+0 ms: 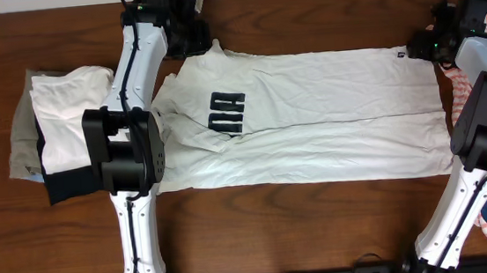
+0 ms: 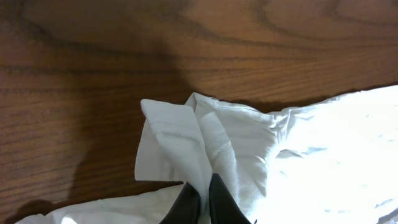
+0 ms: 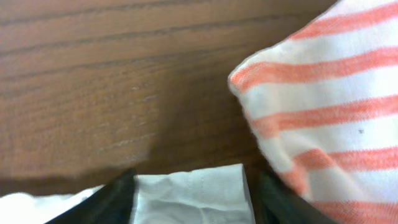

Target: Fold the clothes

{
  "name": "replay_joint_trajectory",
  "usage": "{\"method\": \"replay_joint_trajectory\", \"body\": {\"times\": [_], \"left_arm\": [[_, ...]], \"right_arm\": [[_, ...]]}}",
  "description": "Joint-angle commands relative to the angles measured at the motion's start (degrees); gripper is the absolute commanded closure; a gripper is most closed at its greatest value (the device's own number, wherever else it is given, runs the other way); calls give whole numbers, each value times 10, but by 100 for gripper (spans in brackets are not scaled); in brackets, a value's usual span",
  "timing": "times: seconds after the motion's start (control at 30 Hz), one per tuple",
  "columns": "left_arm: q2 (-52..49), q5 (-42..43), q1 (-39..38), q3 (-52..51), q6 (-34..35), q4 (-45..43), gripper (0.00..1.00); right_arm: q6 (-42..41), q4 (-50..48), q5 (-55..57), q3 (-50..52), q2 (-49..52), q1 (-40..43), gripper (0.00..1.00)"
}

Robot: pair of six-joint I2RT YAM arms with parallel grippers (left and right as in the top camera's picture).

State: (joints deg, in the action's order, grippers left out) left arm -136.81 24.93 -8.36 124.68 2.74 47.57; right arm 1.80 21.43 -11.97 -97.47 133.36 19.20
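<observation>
The white T-shirt [image 1: 312, 113] lies along the table [image 1: 278, 231] with its long axis from 9 to 3 o'clock, the left gripper [image 2: 202, 190] pinched shut on its 11 o'clock shoulder end and the right gripper [image 3: 194, 186], jaws apart, straddling its 2 o'clock hem corner.

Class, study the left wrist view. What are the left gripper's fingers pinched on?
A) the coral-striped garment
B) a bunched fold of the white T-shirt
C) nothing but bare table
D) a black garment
B: the left gripper is shut on a gathered fold of the white T-shirt, with only the wooden table beyond it.
</observation>
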Motion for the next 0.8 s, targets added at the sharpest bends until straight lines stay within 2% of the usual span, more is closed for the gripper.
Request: {"method": "replay_joint_trajectory", "body": {"times": [0.0,0.1,0.23,0.5,0.77], "left_arm": [[9,-1,2,12,-8,1,94],[9,-1,2,12,-8,2,94],[9,-1,2,12,-8,2,94],[21,0,3,12,-8,21,94],[66,0,10,12,-8,52,94]], "right_arm": [[-5,2,1,-3,18,-4,56],[-5,2,1,-3,18,-4,82],[-5,2,2,-3,18,-4,95],[-49,17,14,-4,7,7,99],[-52,54,17,-4,-66,20,99]]}}
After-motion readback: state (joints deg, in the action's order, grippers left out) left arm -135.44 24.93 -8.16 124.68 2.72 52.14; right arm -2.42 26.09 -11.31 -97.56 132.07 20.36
